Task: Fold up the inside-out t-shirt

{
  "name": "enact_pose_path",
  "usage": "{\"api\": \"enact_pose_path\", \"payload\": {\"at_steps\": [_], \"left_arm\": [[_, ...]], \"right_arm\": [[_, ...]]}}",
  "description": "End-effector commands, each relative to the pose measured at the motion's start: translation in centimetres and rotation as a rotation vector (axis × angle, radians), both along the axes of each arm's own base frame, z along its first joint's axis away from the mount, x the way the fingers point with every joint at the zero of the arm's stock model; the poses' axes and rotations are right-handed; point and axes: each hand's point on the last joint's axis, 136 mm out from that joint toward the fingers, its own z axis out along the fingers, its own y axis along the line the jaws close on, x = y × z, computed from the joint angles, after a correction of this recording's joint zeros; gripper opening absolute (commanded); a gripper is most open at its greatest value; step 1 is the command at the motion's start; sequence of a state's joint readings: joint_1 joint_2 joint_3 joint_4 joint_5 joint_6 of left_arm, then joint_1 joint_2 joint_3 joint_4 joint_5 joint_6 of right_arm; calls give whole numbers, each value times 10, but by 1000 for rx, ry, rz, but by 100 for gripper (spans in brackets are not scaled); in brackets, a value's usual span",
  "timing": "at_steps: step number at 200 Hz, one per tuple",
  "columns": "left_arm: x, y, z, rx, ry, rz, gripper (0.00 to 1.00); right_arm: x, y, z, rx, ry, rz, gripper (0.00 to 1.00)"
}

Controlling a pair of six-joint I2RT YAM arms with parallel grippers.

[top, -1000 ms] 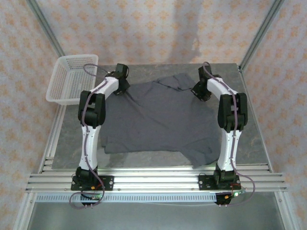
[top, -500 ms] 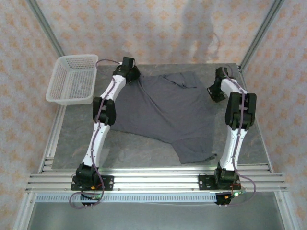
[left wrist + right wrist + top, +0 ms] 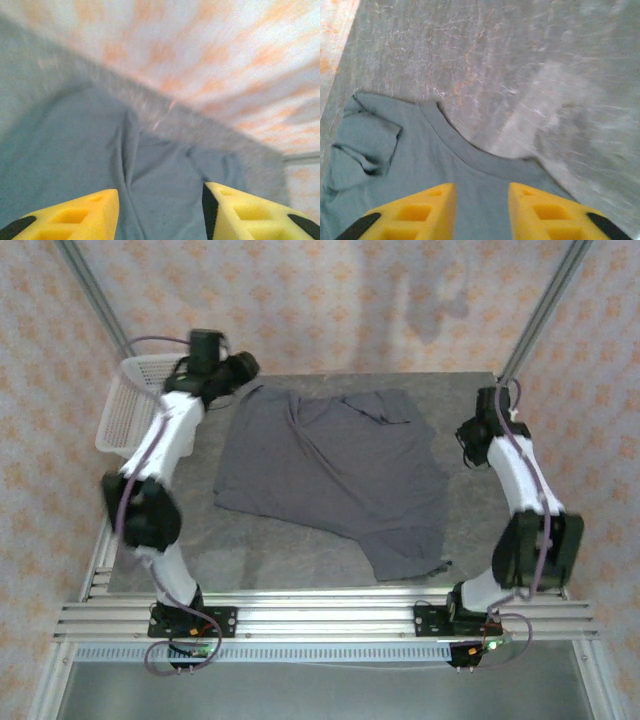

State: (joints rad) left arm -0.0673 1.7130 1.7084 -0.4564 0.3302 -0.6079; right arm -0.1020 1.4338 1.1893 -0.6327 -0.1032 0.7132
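Grey counter (image 3: 480, 530), patterned walls behind. the inside-out t-shirt (image 3: 335, 465) lies mid-counter, skewed and wrinkled, with the far sleeve bunched. Risk: a pinch on a wrinkle or on one layer only would drag it crooked. left end effector (image 3: 238, 368) is off its far-left corner and right end effector (image 3: 472, 440) beside its right edge. Both are parted and empty.

Dark grey t-shirt (image 3: 335, 475) lies spread but rumpled on the grey table (image 3: 250, 540), one sleeve trailing toward the near edge (long creases run from the far side). Left gripper (image 3: 243, 367), blurred, is raised by the shirt's far-left corner, near the white mesh basket (image 3: 118, 420). Right gripper (image 3: 468, 443) sits just off the shirt's right edge, apparently apart from it.
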Motion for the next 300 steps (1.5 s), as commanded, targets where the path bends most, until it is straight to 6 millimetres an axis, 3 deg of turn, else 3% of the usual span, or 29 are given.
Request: {"api": "enact_pose_path", "payload": {"at_steps": [1, 21, 46, 70, 97, 166, 179, 200, 242, 278, 300], "left_arm": [[-64, 27, -41, 54, 121, 43, 53], [-123, 40, -56, 62, 164, 70, 62], [-175, 41, -85, 71, 237, 63, 67], [-206, 46, -112, 70, 296, 80, 71], [-223, 52, -134, 74, 364, 104, 72], [-230, 63, -178, 79, 545, 183, 71], [-227, 61, -185, 69, 575, 175, 70], [-216, 55, -193, 34, 599, 154, 70], [-213, 61, -221, 43, 718, 207, 63], [-204, 72, -238, 88, 775, 268, 57], [-180, 57, -238, 38, 737, 205, 53]], "right_arm": [[-74, -1, -51, -52, 244, 68, 37], [-111, 17, -77, 5, 328, 158, 39], [-134, 46, -107, 136, 364, 264, 41], [-144, 63, -129, 223, 398, 323, 42], [-150, 69, -137, 250, 425, 343, 41], [-147, 65, -150, 228, 437, 331, 34], [-148, 65, -153, 226, 448, 330, 25], [-149, 65, -150, 228, 455, 334, 0], [-143, 45, -104, 116, 257, 216, 0], [-150, 56, -114, 184, 226, 201, 0], [-152, 58, -118, 193, 234, 211, 0]]}}
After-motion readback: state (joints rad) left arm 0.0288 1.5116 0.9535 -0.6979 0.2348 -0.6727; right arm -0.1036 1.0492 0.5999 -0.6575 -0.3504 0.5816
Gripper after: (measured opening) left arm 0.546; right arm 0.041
